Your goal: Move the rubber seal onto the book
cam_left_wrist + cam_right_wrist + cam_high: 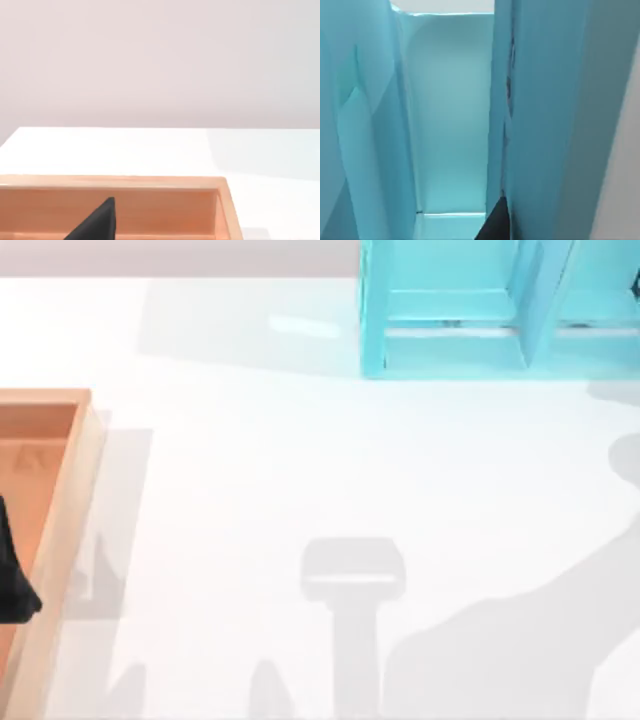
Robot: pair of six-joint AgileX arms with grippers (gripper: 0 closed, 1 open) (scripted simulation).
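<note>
Light-blue shelf unit [545,100] is crowding the right gripper [495,222], with walls close by; claw state cannot tell. Left gripper [12,580] is hanging over the wooden tray [70,500]; claw likewise cannot tell. Rubber seal and book: position cannot tell. Expecting the seal to be light, firm and grippy, so pinching across its sides is looking best. Table [300,460] middle is offering open room.
</note>
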